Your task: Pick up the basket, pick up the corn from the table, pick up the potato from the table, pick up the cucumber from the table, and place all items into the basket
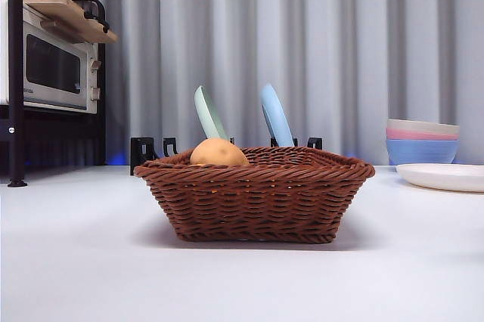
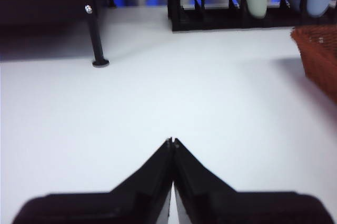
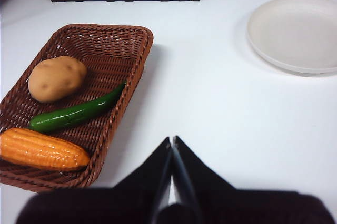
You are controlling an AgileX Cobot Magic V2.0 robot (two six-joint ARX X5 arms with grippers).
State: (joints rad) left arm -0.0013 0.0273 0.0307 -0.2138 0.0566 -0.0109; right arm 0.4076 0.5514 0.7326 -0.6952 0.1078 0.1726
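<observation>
Basket holding potato, cucumber, corn cut off, both pincers pressed together, empty.

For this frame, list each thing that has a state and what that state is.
basket: upright on the table, holding three items
potato: inside the basket
cucumber: inside the basket, lying between potato and corn
corn: inside the basket, lying flat
left gripper: fingers shut, empty, above bare table
right gripper: fingers shut, empty, beside the basket
white plate: empty

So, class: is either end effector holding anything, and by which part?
Nothing is held. The left end effector and right end effector are both shut and empty.
</observation>
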